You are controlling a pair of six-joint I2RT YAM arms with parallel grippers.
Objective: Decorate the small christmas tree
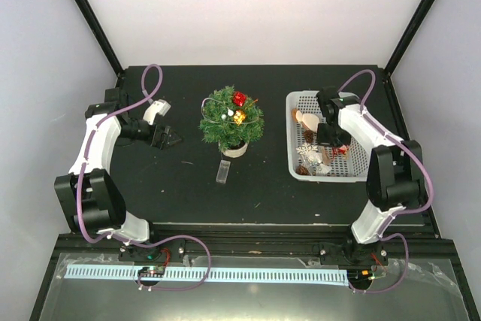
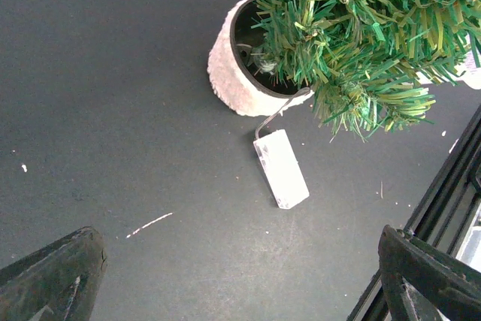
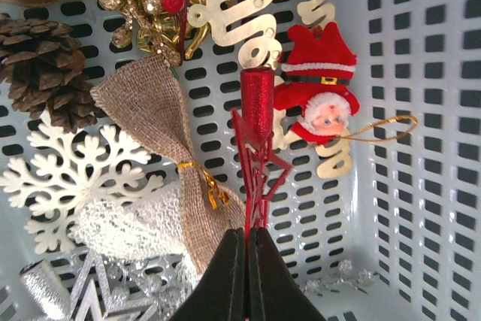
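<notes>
The small christmas tree (image 1: 231, 120) stands mid-table with red and gold ornaments on it; the left wrist view shows its green branches (image 2: 353, 28) and beige base (image 2: 229, 73). My left gripper (image 1: 167, 137) hangs open and empty left of the tree. My right gripper (image 1: 333, 144) is over the white basket (image 1: 294, 137), shut on a red star tree-topper (image 3: 259, 133) held edge-on above the basket floor (image 3: 421, 110). Below it lie a Santa figure (image 3: 319, 88), a burlap bow (image 3: 161, 122), a white snowflake (image 3: 71, 178) and a pine cone (image 3: 45, 65).
A small white battery box (image 1: 222, 171) on a wire lies in front of the tree; it also shows in the left wrist view (image 2: 282, 168). A gold script ornament (image 3: 248, 5) and silver ornaments (image 3: 98, 291) fill the basket. Black frame posts stand at the table's back corners.
</notes>
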